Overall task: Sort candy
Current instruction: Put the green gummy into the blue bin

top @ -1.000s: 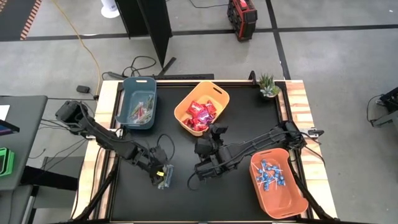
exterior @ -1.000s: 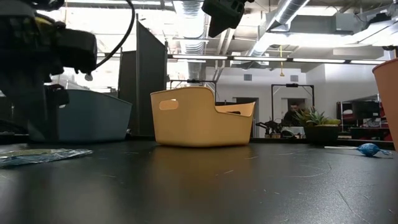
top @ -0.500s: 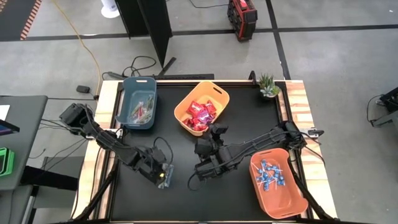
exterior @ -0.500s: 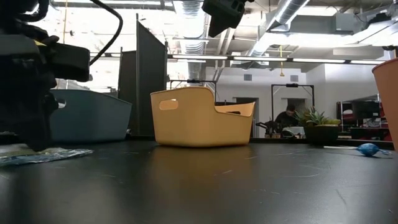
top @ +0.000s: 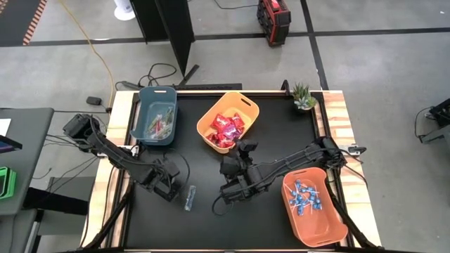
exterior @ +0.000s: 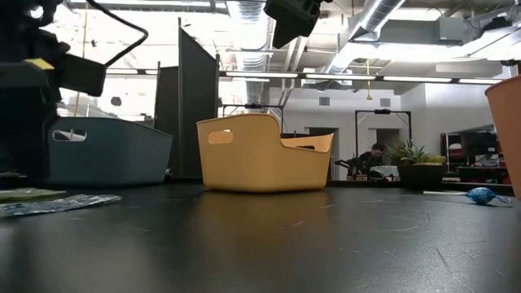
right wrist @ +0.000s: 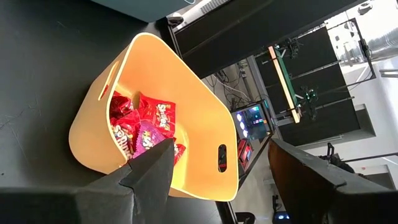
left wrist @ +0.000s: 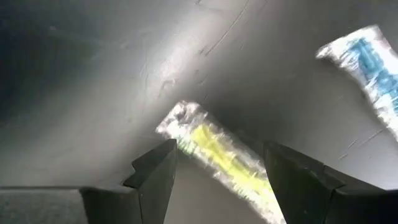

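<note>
Left gripper [top: 171, 191] low over the black desk [top: 211, 225], jaws spread above a thin clear stick packet [left wrist: 217, 149] with yellow-green inside

A second clear stick packet [top: 189, 198] lies just beside it on the desk. The right gripper [top: 226, 169] hangs mid-desk, jaws spread and empty, facing the yellow plastic bin [right wrist: 180, 112] that holds shiny red square packets [right wrist: 140, 127]; blue-wrapped lollipops [top: 306, 197] fill the orange plastic bin [top: 336, 223]
</note>
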